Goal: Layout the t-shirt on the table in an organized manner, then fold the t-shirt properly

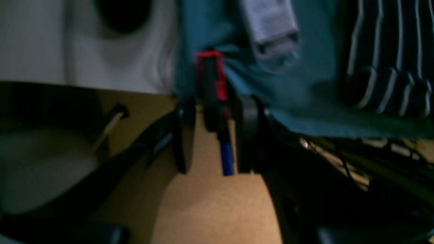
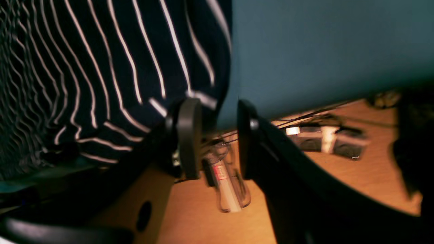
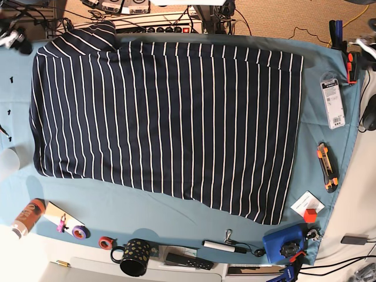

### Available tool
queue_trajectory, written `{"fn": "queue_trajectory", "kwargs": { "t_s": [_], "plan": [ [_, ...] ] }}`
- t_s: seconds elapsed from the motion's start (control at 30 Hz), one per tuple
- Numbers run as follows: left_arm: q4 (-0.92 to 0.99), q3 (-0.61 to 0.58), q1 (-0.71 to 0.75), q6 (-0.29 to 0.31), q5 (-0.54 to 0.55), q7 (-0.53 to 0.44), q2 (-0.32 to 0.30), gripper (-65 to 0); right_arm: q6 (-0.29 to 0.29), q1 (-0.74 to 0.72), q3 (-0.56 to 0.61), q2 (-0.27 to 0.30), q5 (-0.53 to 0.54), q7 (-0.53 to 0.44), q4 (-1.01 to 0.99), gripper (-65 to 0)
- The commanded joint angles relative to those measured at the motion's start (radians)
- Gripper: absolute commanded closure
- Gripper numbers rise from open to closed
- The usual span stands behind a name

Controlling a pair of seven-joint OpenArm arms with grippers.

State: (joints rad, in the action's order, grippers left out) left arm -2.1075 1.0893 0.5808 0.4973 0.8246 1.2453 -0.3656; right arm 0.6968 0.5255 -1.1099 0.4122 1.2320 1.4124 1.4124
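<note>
The t-shirt (image 3: 164,117), dark navy with thin white stripes, lies spread flat over most of the table (image 3: 147,211) under its teal cloth, one sleeve bunched at the far left corner. My right gripper (image 2: 217,135) hangs open off the table's far edge, just beside the shirt's sleeve (image 2: 101,78), with nothing between its fingers. It shows blurred in the base view's top left (image 3: 12,38). My left gripper (image 1: 217,135) is open beyond the other far corner, empty, with the shirt's edge (image 1: 390,51) to its upper right. It is a pale blur at the base view's top right (image 3: 362,46).
A red and black clamp (image 1: 212,78) grips the cloth edge ahead of the left gripper. A packaged item (image 3: 333,103) and an orange utility knife (image 3: 327,167) lie right of the shirt. A mug (image 3: 134,258), tape rolls (image 3: 106,242), a can (image 3: 26,216) and a blue box (image 3: 282,244) line the near edge.
</note>
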Motion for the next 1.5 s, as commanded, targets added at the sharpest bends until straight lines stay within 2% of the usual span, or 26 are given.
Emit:
{"fn": "queue_trajectory", "kwargs": {
  "t_s": [0.0, 0.13, 0.27, 0.37, 0.67, 0.77, 0.93, 1.07, 1.2, 1.33, 1.47],
  "plan": [
    [-0.014, 0.025, 0.004, 0.001, 0.022, -0.015, -0.014, -20.7, 0.001, 0.007, -0.009, 0.009, 0.024, -0.016, 0.014, -18.3],
    [-0.014, 0.046, 0.004, 0.0, 0.045, -0.016, -0.014, -20.7, 0.001, 0.006, -0.008, -0.05, 0.025, -0.016, 0.014, -18.3],
    [-0.014, 0.046, 0.004, 0.0, 0.051, -0.057, -0.014, -20.7, 0.001, 0.006, 0.011, -0.072, 0.024, -0.016, 0.014, -18.3],
    [-0.014, 0.046, 0.004, 0.0, 0.051, -0.093, -0.014, -20.7, 0.001, 0.006, 0.055, -0.071, 0.024, -0.016, 0.014, -18.3],
    [-0.014, 0.046, 0.004, 0.0, 0.051, -0.094, -0.014, -20.7, 0.001, 0.007, 0.224, -0.071, 0.025, -0.016, 0.014, -18.3],
    [-0.014, 0.046, 0.004, 0.0, 0.051, -0.094, -0.014, -20.7, 0.001, 0.013, 0.224, -0.071, 0.044, -0.016, 0.014, -18.3],
    [-0.014, 0.045, 0.004, -0.001, 0.052, -0.094, -0.014, -20.7, 0.001, 0.069, 0.217, -0.066, 0.164, -0.016, 0.034, -18.3],
    [-0.014, 0.045, 0.004, -0.004, 0.069, -0.094, -0.014, -20.7, 0.001, 0.096, 0.217, -0.066, 0.191, -0.016, 0.08, -18.8],
    [-0.014, 0.045, 0.004, -0.004, 0.127, -0.094, -0.014, -20.7, 0.001, 0.109, 0.217, -0.065, 0.185, -0.016, 0.107, -28.5],
    [-0.014, 0.045, 0.004, -0.003, 0.134, -0.094, -0.014, -20.7, 0.001, 0.109, 0.217, -0.066, 0.139, -0.016, 0.107, -29.2],
    [-0.014, 0.045, 0.003, -0.003, 0.134, -0.095, -0.014, -20.7, 0.001, 0.108, 0.231, -0.069, 0.047, -0.016, 0.106, -29.2]
  ]
}}
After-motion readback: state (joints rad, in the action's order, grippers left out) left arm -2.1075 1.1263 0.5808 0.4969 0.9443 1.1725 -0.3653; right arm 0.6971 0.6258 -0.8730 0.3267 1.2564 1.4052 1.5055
